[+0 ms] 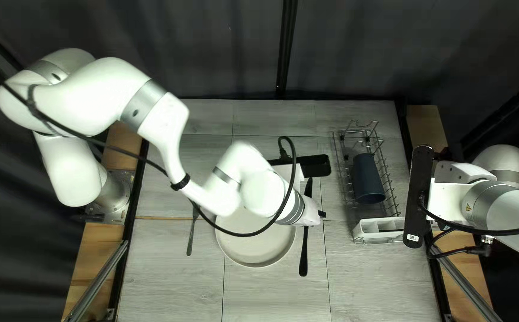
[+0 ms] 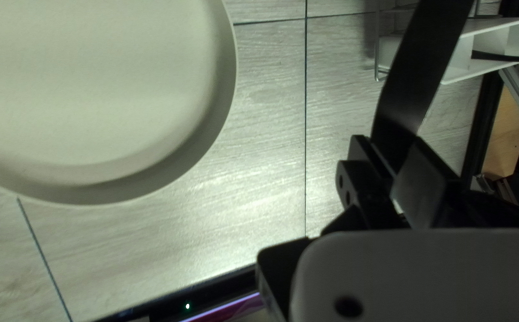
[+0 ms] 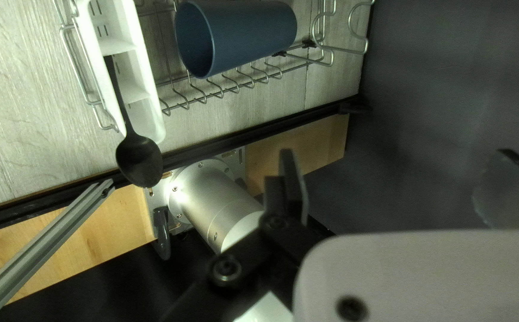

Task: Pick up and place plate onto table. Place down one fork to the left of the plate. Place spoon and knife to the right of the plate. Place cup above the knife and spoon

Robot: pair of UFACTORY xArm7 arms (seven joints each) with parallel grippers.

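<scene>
The left tool is closed on the knife, one finger on each flat side. The knife lies just beside the plate, at its right in the top left view; the fork is at the plate's left, on the counter.

CAUTION: Releasing the knife while tilted or raised may drop it against the plate's rim. The sagging cable (slack over the plate) could snag as the left arm retracts. The right tool is wide open and empty; a careless approach to the spoon could tip it from its holder. The cup lies sideways in the rack and may catch on its wires.

NOTE: Knife-to-counter contact cannot be confirmed. The left arm conceals the plate's far rim and the knife's middle.
</scene>
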